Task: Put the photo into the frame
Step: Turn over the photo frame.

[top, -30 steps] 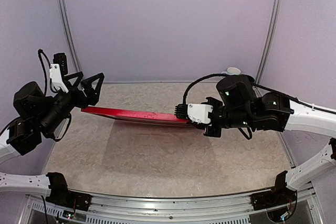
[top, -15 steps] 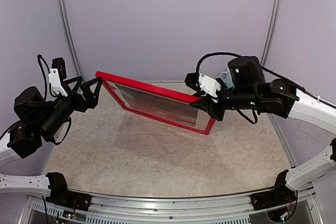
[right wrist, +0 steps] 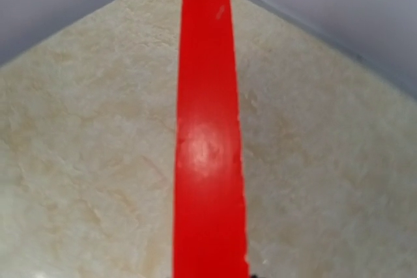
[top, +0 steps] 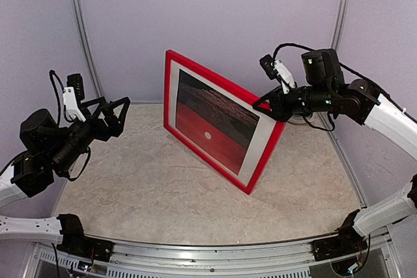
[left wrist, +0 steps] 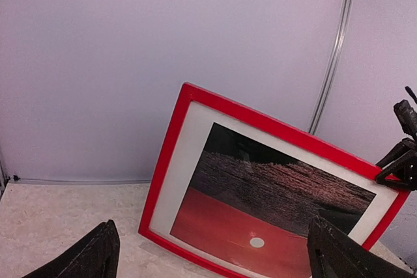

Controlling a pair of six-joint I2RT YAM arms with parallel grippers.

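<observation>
The red frame [top: 168, 89] is held on edge over the middle of the table, tilted, front toward the camera. The photo [top: 212, 122] sits inside it behind a white border, turned so the small white sun is low and the dark water is high. My right gripper [top: 266, 104] is shut on the frame's upper right corner. The right wrist view shows only the frame's red edge [right wrist: 207, 148] running away over the table. My left gripper [top: 117, 112] hangs open at the left, apart from the frame. Its wrist view shows the frame [left wrist: 171, 154] and photo [left wrist: 260, 206] beyond the spread fingers.
The beige marbled table top [top: 130, 187] spreads around the frame. Lilac walls with vertical metal posts [top: 78, 30] [top: 337, 17] close off the back and sides. A metal rail [top: 208, 252] with the arm bases runs along the near edge.
The right gripper has risen and swung the frame from lying nearly flat to being held on edge, facing the camera. The left gripper stayed open; the frame's left end moved away from it.
</observation>
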